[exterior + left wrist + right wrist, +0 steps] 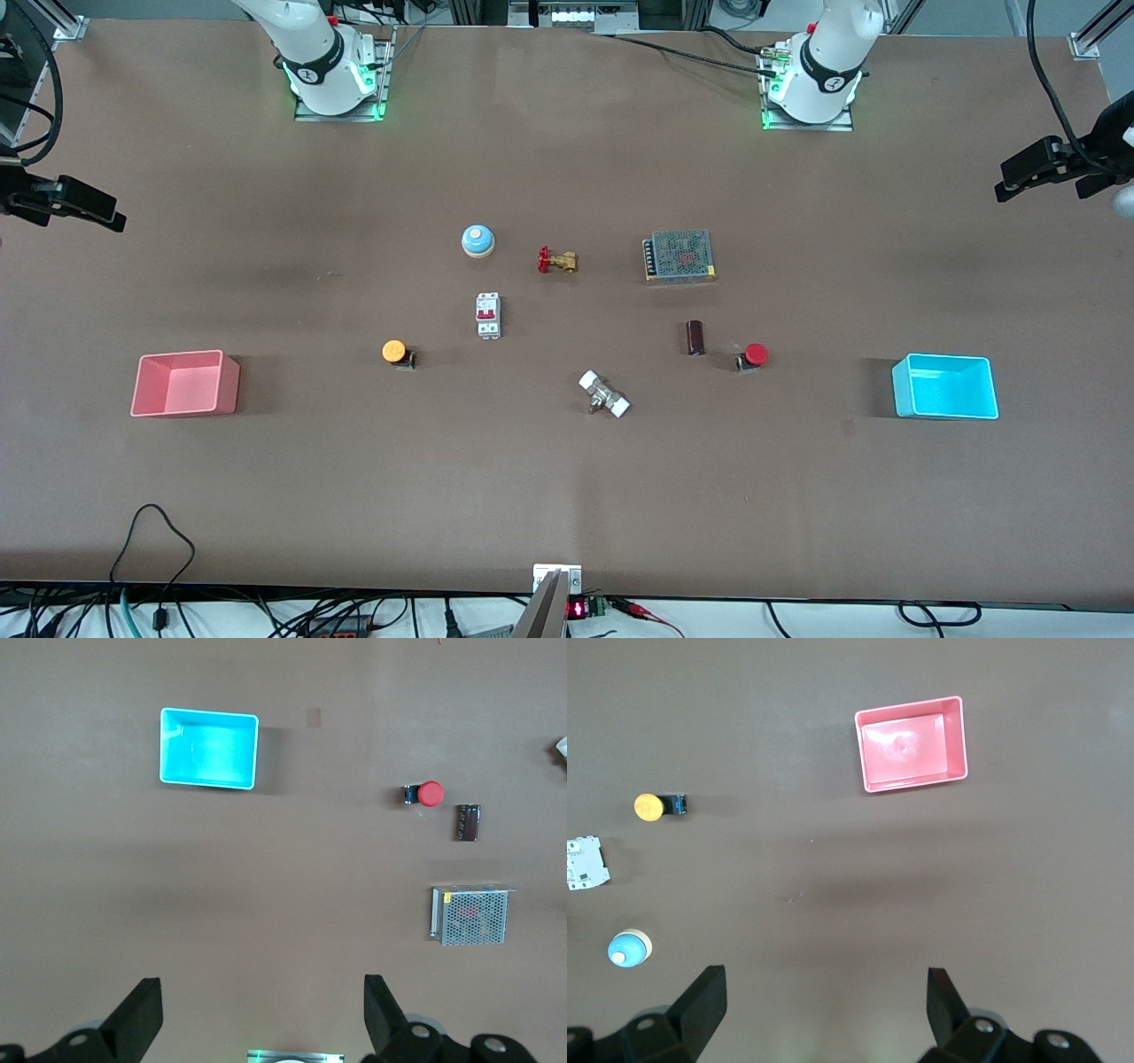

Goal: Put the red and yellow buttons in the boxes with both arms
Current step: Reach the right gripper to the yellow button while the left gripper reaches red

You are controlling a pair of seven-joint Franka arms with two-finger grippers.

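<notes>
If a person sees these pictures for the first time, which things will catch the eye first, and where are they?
The two bright boxes stand out: the pink box at the right arm's end of the table and the cyan box at the left arm's end. Between them lie small parts, among them the yellow button and the red button, each toward the box at its own end. Both pincers are open, the left pincer and the right pincer, holding nothing.

Front cam sits high, facing both arm bases, whole tabletop [567, 496] in frame. Each wrist cam looks straight down from well above, past its spread claw. Left wrist shares the cyan bin [945, 386] [209, 749] with front; right wrist shares the pink bin [185, 383] [912, 743].
</notes>
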